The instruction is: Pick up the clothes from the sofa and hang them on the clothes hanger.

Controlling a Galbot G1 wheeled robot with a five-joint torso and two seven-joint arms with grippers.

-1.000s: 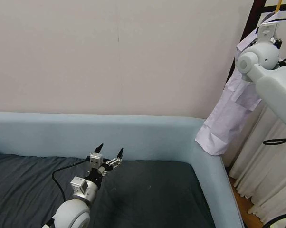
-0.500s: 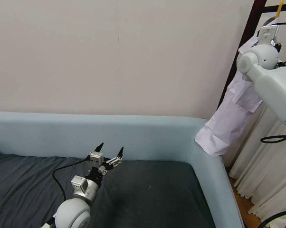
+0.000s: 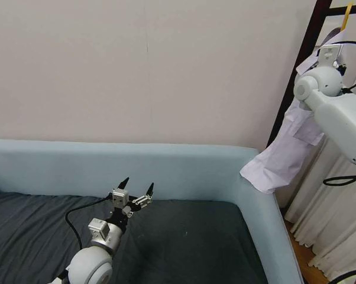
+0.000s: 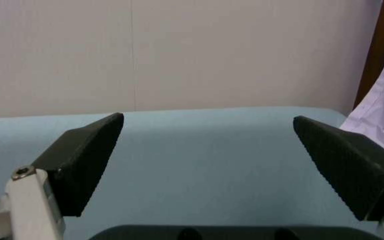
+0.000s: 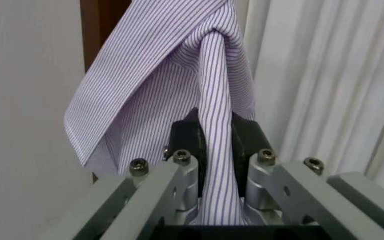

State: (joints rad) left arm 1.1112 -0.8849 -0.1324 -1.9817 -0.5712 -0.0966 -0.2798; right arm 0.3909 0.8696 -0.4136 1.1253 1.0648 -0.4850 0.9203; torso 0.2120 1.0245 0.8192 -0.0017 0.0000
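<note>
Right gripper [image 5: 215, 145], raised beside the rack at the robot's right, has its fingers pinched tight on a bunched fold of the striped shirt [image 3: 284, 148]; nothing else is in its grasp.

Sofa [image 3: 107, 165]: pale blue back and arm around a dark seat cushion [image 3: 196, 236], with no garment lying on the visible part.

Shirt: off the sofa and hanging from the right gripper. Its lower end reaches the sofa's back corner; whether it touches there cannot be told.

Rack post [image 3: 311, 29]: dark wood, leaning up behind the shirt, in front of a pale curtain [image 3: 320, 225].

Left gripper [image 3: 136, 184]: fingers spread wide and empty, poised low above the seat cushion, well apart from the shirt.

Hanger [image 3: 348, 12]: a yellow piece at the top edge, just above the right wrist.

Step in hand, by judgement: the hanging stage, with pickup done. The next move calls for settling the hanger, already in the shirt, on the rack and letting go only once the hanger is caught, since the trailing end may drag on the sofa corner.
</note>
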